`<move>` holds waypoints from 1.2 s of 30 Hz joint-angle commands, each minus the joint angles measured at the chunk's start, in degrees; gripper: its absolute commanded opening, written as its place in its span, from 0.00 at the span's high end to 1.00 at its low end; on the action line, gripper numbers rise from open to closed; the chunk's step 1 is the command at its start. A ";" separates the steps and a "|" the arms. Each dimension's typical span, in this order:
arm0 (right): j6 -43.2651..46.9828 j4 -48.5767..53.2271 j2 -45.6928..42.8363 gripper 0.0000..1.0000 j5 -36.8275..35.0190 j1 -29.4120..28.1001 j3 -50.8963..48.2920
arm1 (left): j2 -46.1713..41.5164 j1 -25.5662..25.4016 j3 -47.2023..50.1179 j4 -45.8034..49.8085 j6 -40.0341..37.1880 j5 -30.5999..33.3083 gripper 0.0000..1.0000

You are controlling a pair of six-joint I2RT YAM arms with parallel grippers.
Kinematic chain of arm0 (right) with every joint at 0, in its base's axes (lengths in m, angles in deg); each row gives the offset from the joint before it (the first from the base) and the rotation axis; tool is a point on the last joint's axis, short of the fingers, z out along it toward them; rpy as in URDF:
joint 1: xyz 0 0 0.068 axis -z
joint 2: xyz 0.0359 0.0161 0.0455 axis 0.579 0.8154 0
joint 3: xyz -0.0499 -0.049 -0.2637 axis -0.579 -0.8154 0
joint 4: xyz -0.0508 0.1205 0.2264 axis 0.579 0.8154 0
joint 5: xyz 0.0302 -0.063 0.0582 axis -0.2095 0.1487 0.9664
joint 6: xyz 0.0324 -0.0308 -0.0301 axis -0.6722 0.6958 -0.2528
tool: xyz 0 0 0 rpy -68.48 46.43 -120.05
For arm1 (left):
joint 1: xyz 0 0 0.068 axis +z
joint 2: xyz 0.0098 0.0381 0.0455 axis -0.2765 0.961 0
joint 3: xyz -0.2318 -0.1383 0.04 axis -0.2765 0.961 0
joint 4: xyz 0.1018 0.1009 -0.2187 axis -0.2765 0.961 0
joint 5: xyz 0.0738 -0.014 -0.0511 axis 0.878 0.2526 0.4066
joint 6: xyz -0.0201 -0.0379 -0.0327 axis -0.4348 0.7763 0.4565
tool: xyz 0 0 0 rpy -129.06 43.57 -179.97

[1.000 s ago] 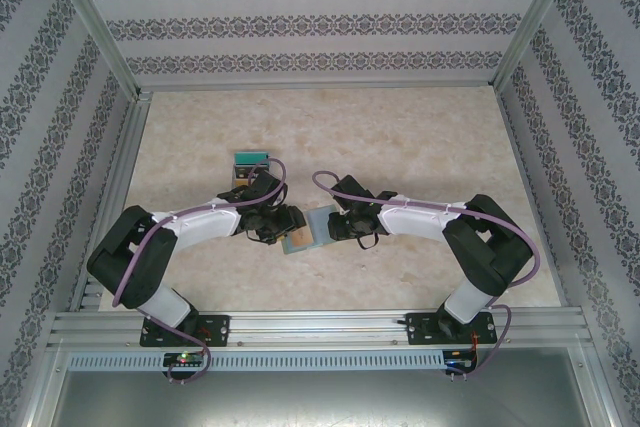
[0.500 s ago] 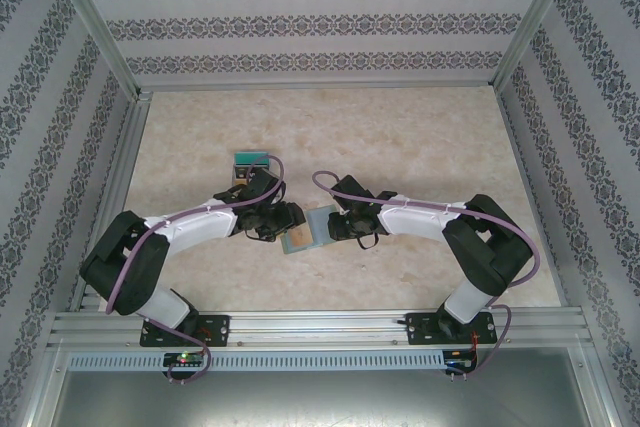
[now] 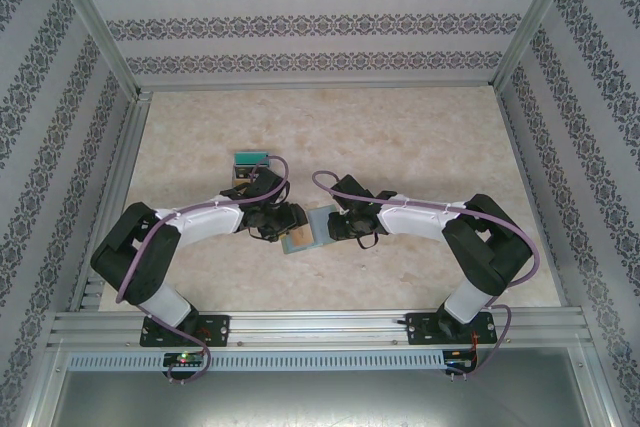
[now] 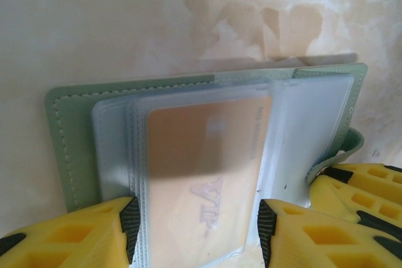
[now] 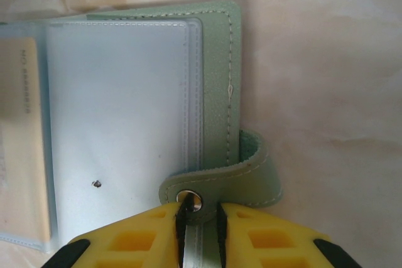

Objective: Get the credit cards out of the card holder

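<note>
Table, seen from above. Far left of the work are the loose cards, a teal face with tan beside it. They lie flat just beyond the left wrist, apart from the holder.

Left claw: fingers spread, one on each side of the holder's clear sleeves. They straddle the tan card, marked VIP, which sits in a sleeve. The pads are close against the sleeve edges; cannot tell if they pinch.

Holder: grey-green, lying open and flat near the table centre, between the two claws. Its tab curls off the right edge, with a snap stud at its end.

Right claw: fingers nearly pressed together, pinching the holder at the tab's stud end.
</note>
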 commanded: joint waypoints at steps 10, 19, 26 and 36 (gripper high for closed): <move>-0.67 -0.43 2.86 0.75 -0.18 -0.61 -0.19 | 1.57 -0.95 -0.10 -6.72 -2.27 -5.66 0.41; -0.67 -0.34 2.78 0.75 -0.18 -0.59 -0.28 | 0.54 -1.00 0.64 -9.94 -2.45 -7.43 0.38; -0.67 -0.24 2.86 0.75 -0.18 -0.59 -0.11 | -2.81 -1.34 -2.22 -4.80 -4.17 -5.47 0.35; -0.67 -0.24 2.78 0.75 -0.27 -0.59 -0.10 | 1.29 -3.02 -6.04 -5.44 -5.35 -8.46 0.35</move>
